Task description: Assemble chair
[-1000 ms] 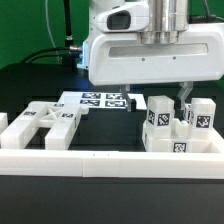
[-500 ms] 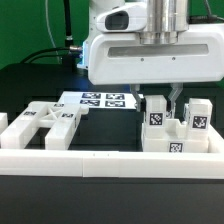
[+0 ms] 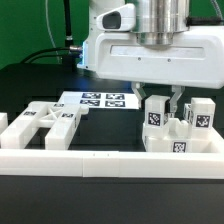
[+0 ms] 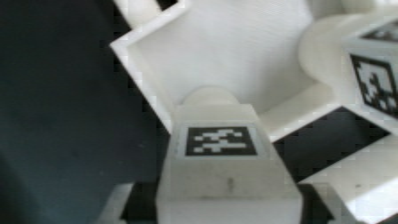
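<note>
Closing in from wide, the gripper (image 3: 163, 100) is now pinching a leg (image 3: 155, 118) that is standing with other chair parts at the exterior view's right. I am guessing letting go is coming next.

Leg: your white cube-ended plastic leg (image 4: 217, 140) looks smooth and matt.
Frame: the white blocky plastic cut-out frame (image 3: 45, 122) shows you the same dull, even finish.
Arm casing: white moulded plastic arm casing (image 3: 150, 62), faintly glossy.
Wrist cylinder: grey metal cylinder (image 3: 160, 15), satin sheen.
Table: black table top (image 3: 115, 135), matt; possibly cloth, though you cannot be sure from here.
Rail: long plain white border rail (image 3: 100, 163), smooth plastic.
Marker board: flat white marker board (image 3: 100, 100), matt.
</note>
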Controlling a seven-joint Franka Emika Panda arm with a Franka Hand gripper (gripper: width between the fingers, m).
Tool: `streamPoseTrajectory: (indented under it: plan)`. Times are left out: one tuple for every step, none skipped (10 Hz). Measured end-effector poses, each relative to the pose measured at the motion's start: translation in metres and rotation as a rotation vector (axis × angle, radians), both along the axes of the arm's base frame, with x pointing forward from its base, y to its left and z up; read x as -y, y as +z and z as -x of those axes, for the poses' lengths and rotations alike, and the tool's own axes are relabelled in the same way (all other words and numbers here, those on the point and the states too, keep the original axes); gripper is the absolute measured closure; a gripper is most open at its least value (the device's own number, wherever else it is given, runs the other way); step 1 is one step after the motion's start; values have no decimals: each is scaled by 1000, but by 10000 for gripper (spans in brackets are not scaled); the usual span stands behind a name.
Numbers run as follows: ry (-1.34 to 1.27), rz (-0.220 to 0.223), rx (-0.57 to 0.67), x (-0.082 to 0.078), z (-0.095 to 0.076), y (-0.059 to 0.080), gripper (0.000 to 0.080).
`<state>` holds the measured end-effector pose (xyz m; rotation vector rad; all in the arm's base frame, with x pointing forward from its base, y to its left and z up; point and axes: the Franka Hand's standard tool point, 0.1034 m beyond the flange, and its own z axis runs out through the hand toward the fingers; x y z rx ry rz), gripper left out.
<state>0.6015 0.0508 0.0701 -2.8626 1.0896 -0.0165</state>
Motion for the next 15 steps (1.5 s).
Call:
streamPoseTrajectory:
  plan:
    - [-115, -3, -2, -1, 0, -1, 512]
    - [-193, -8, -13, -2, 0, -1, 512]
    - [-286, -12, -40, -1, 0, -1, 512]
    - [-352, -18, -44, 0, -2, -1, 512]
    - [-419, -27, -48, 0, -2, 0, 512]
    - [-528, -35, -58, -1, -2, 0, 512]
    - [-536, -36, -57, 0, -2, 0, 512]
    - [-492, -35, -53, 0, -2, 0, 512]
    - [-459, -35, -49, 1, -3, 0, 336]
    - [-413, -34, -44, 1, -3, 1, 218]
    - [-301, -27, -36, 0, -3, 1, 218]
    - [-161, -23, -24, 0, -3, 1, 162]
    - [-43, -21, -13, -1, -6, 4, 153]
    - [55, -18, 0, 0, -8, 5, 153]
    - [152, -13, 10, 1, -8, 5, 151]
